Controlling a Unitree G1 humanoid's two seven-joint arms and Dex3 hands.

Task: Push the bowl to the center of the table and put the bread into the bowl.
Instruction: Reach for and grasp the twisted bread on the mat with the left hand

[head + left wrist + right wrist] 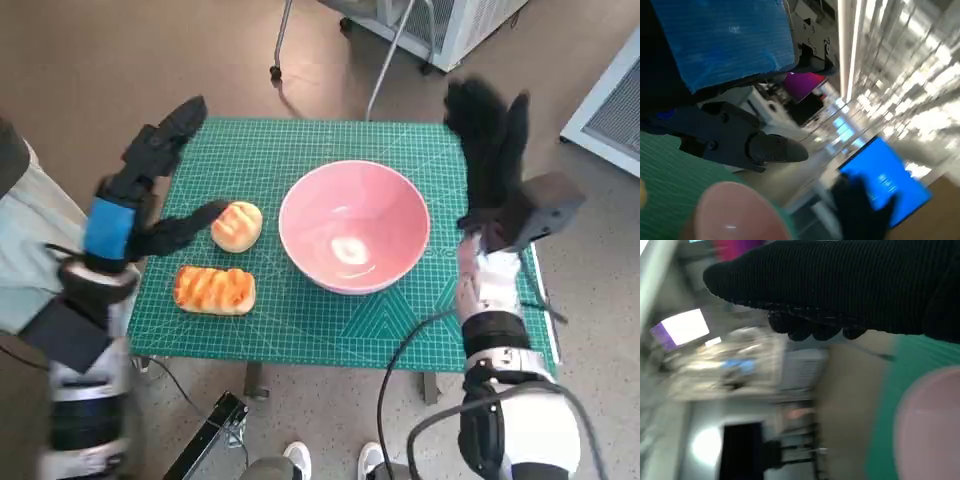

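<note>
While untouched, round bread (pixel 237 226) well below left hand (pixel 150 195) fingers (pixel 195 220).

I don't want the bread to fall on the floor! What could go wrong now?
1. The left hand has a fingertip high above the round bread and isn't holding it. A sideways nudge might roll it over the green mat toward the long bread near the front edge.
2. The right hand, open and raised clear of the pink bowl, could bump it away if lowered.
3. The wrist views look blurred, so aiming the fingers may be harder.
</note>
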